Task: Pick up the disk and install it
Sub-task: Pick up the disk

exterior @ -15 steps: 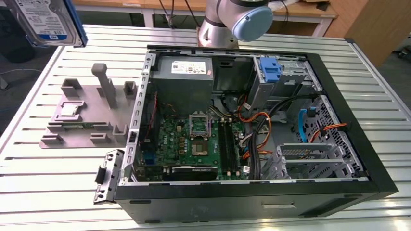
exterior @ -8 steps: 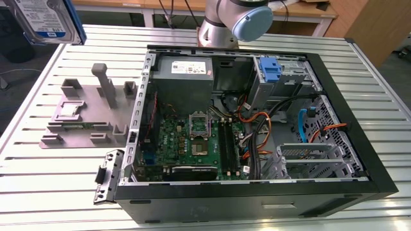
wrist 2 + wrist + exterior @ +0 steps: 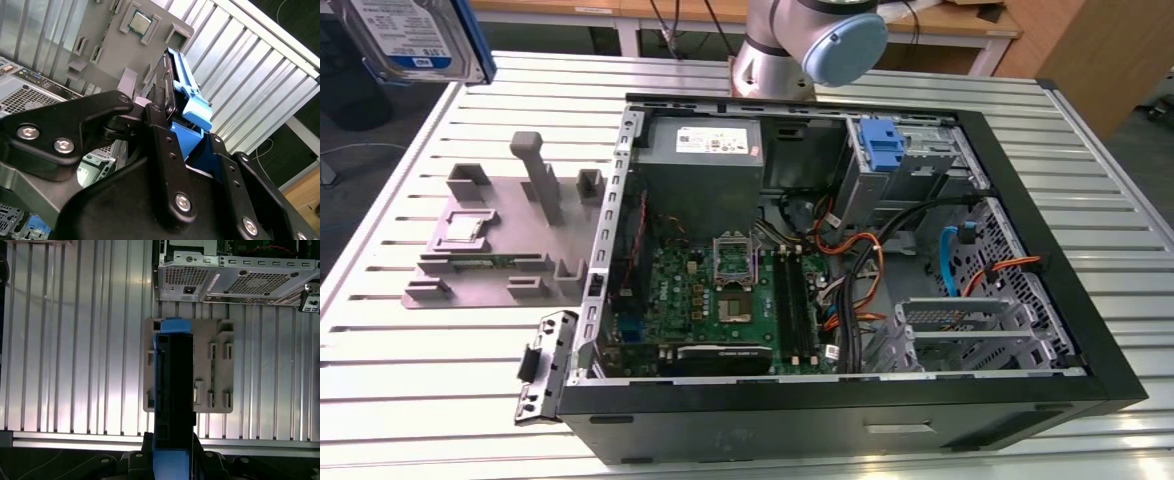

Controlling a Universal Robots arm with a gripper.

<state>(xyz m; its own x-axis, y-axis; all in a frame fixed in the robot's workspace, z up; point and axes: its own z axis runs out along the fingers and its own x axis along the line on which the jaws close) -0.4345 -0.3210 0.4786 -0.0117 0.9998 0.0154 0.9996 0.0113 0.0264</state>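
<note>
Claw (image 3: 166,107) clamps the disk (image 3: 416,38), a silver drive with white-and-blue label, blue-framed.

Slatted aluminium counter (image 3: 427,370), silver-grey, soft pale glare along the grooves. Behind far edge: wooden desk (image 3: 961,22) on white legs. Off far corner, exterior view's right: brown wood panel (image 3: 1101,50), grey floor (image 3: 1145,150) below. Darker floor off the opposite side.

Blue-framed disk (image 3: 414,35), silver ribbed table (image 3: 400,400)
</note>
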